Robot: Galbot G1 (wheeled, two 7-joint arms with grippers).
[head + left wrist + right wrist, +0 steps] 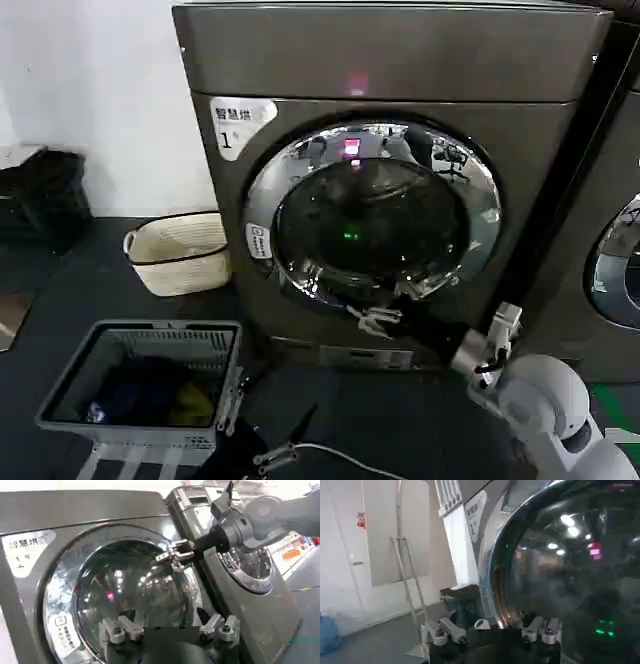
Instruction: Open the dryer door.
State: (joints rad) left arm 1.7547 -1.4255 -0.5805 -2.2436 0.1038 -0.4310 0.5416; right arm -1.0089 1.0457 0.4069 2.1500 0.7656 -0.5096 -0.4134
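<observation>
At the lower right of the head view, my right gripper (pixel 375 320) reaches to the lower edge of the dryer door (pixel 372 212), and its fingers stand apart, holding nothing. The door fills the centre of this frame with its shiny chrome rim and dark glass, and it sits closed against the front of the dryer (pixel 540 150). A pink light (pixel 357 81) glows on the top panel, and a white sticker (pixel 238 122) is at the upper left of the door. My left gripper (pixel 262 440) waits low at the bottom centre, open too, beside a grey basket (pixel 60 385). A white basket (pixel 180 255) stands on the floor at the left.
</observation>
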